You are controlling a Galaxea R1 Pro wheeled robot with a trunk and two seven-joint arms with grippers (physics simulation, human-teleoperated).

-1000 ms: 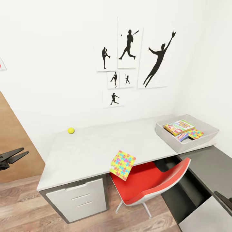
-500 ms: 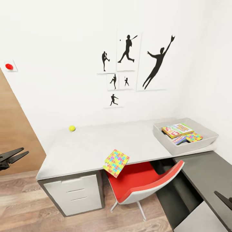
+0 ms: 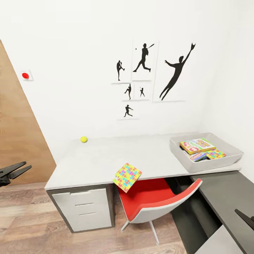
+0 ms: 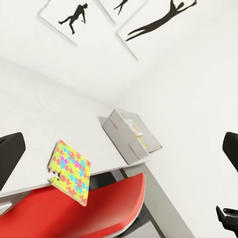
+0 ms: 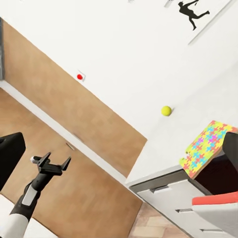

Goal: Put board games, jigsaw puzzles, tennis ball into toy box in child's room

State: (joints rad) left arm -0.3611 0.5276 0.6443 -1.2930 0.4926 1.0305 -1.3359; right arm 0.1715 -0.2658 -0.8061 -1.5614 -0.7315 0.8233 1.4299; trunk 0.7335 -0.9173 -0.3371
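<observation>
You see a long light grey desk with a smooth matt top, a wood-grain plank floor, and a red chair with a smooth plastic-looking shell. The multicolour puzzle slab looks like printed card; the small yellow-green ball looks matt.

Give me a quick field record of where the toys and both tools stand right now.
toy box: right end of desk, holds game boxes and one jigsaw puzzle
loose jigsaw puzzle: tilted, overhanging the desk's front edge above the red chair
tennis ball: back left of desk, near the wall
left tool: open, empty, left of the desk
right tool: state unclear
</observation>
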